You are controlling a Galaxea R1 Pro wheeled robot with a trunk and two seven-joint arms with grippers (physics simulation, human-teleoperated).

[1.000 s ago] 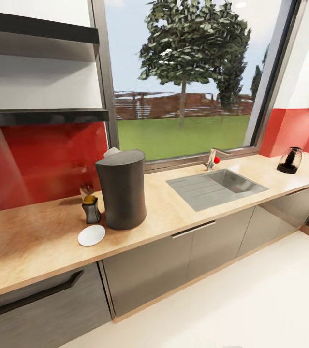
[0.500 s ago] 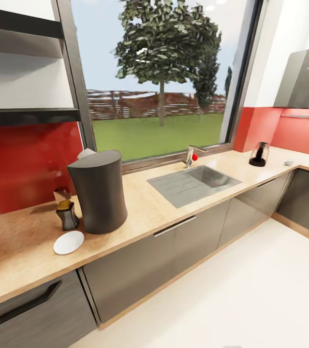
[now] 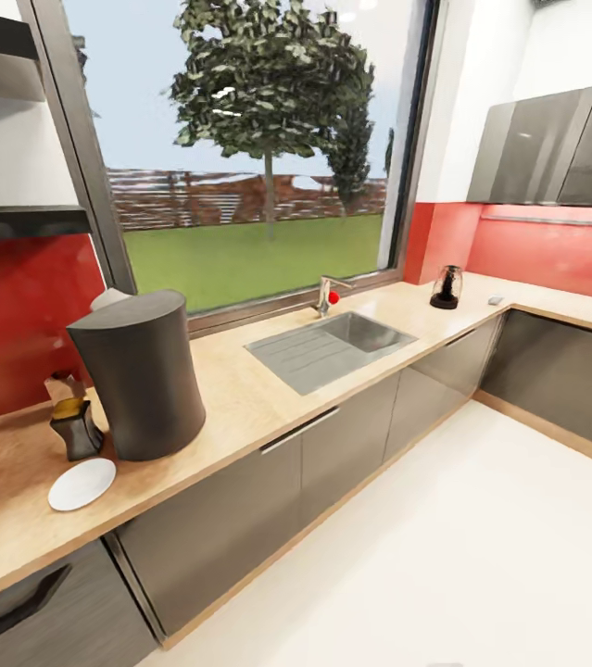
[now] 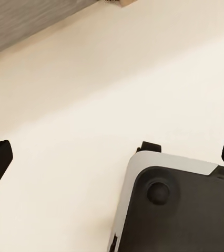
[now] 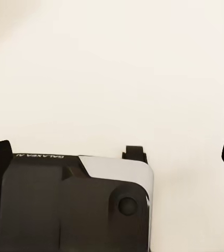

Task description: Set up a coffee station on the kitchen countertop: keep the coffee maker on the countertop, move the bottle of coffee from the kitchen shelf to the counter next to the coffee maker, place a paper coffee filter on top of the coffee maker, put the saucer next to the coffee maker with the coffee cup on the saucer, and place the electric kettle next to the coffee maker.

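- The wooden countertop (image 3: 258, 398) is stretching across my head view, well apart from both my grippers.
- The dark coffee maker (image 3: 138, 371) is standing on it, with the coffee bottle (image 3: 75, 428) and white saucer (image 3: 81, 484) just beside.
- The electric kettle (image 3: 446, 287) is sitting far along the counter.
- My left gripper (image 4: 112, 157) and right gripper (image 5: 112, 155) are hanging over pale floor (image 3: 481, 556), fingers spread wide, holding nothing.

Only readable thing you've got here is mirrored white lettering, looks like "GALAXEA", printed on the dark grey and white robot base housing (image 5: 75, 199) in your right wrist view.
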